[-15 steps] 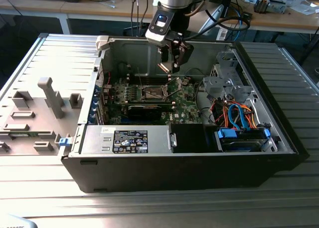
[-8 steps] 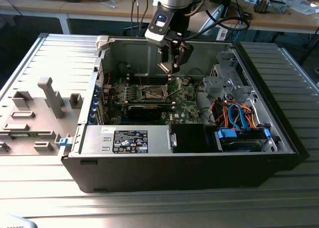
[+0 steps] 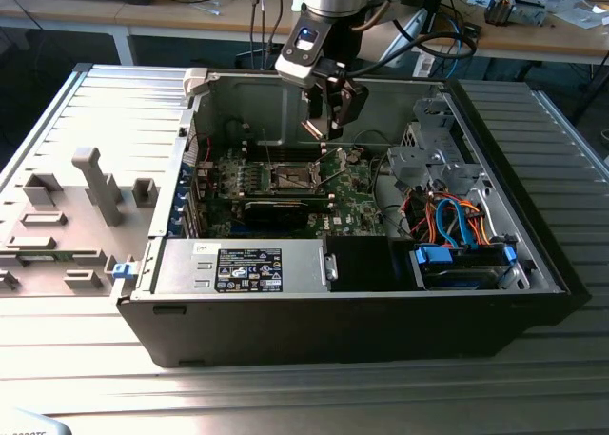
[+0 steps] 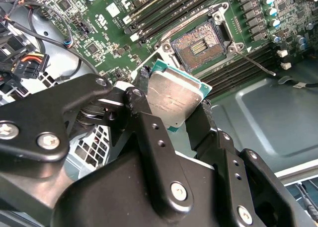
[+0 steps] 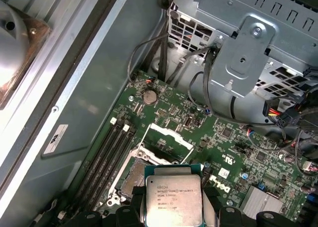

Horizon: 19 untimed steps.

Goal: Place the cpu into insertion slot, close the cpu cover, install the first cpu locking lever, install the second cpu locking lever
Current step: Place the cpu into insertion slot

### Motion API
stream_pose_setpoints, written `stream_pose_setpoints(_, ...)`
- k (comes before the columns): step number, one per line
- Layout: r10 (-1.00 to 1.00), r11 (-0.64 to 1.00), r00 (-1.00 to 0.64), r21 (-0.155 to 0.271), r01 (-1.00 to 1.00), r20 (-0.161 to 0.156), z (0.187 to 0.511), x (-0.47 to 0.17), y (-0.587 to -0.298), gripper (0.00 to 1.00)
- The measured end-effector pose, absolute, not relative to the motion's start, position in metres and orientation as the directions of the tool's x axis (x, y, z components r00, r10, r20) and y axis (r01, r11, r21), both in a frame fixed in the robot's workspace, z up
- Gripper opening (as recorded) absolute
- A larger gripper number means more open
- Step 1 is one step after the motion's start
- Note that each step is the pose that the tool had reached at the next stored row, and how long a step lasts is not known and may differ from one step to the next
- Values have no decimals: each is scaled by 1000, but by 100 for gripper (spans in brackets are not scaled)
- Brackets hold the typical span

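Observation:
My gripper (image 3: 324, 130) hangs inside the open computer case, above the green motherboard (image 3: 352, 183). It is shut on the cpu (image 4: 174, 95), a flat square chip with a silver-grey face, held by its edges between the two black fingers (image 4: 141, 105). The cpu (image 5: 174, 197) is tilted and sits in the air, a short way off the insertion slot (image 4: 198, 43). The slot (image 5: 136, 175) lies bare with its contacts showing. The cpu cover (image 5: 166, 136) stands raised at the slot's right side. A thin locking lever (image 4: 256, 63) sticks out loose beside the slot.
Memory slots (image 4: 164, 8) run alongside the socket. A grey drive cage (image 3: 433, 149) and orange and blue cables (image 3: 447, 216) fill the exterior view's right of the case. The labelled power-supply box (image 3: 249, 268) lines the near wall. A plastic shroud (image 3: 67, 207) lies outside.

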<state>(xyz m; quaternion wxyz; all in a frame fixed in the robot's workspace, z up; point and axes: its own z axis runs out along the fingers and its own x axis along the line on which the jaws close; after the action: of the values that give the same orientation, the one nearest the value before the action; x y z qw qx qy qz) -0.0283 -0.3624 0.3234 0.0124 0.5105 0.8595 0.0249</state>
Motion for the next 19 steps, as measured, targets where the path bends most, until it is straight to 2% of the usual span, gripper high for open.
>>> stream_pose_setpoints(19, 896, 444, -445, 55, 894, 3, 323, -28, -362, 55)
